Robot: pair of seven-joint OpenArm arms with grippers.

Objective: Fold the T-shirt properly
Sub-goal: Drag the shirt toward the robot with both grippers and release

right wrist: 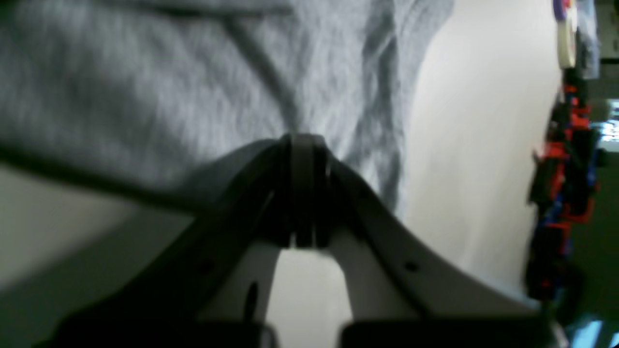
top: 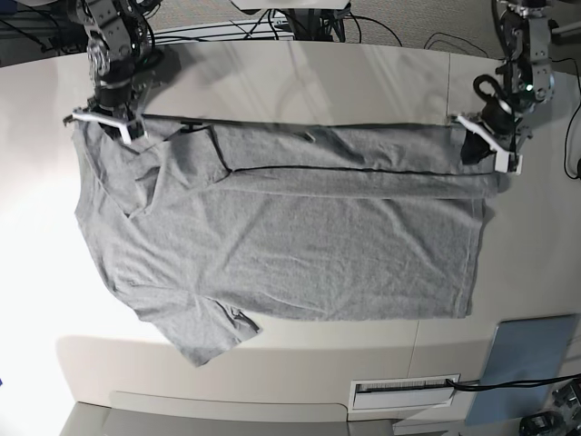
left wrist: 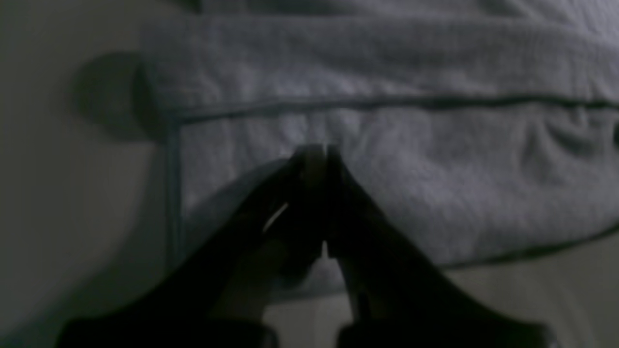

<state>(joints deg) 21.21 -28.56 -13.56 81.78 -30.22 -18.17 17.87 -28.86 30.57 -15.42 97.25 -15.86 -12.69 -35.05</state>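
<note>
The heather-grey T-shirt (top: pixel 300 245) is spread out, held up off the table at its far corners by both my grippers, plain side up, with its far edge folded over into a long strip. In the base view my left gripper (top: pixel 483 145) sits at the shirt's far right corner. My right gripper (top: pixel 107 123) sits at the far left corner, by a sleeve. The left wrist view shows my left gripper (left wrist: pixel 314 152) shut, its tips pinching the T-shirt (left wrist: pixel 435 169) near a hem. The right wrist view shows my right gripper (right wrist: pixel 302 142) shut on the edge of the T-shirt (right wrist: pixel 145 96).
The beige table (top: pixel 363 82) runs beyond the shirt on all sides. A flat blue-grey panel (top: pixel 531 368) lies at the near right corner, with a white vent-like strip (top: pixel 404 392) beside it. Cables and arm bases stand along the far edge. Red and blue clutter (right wrist: pixel 561 169) lies beyond the table.
</note>
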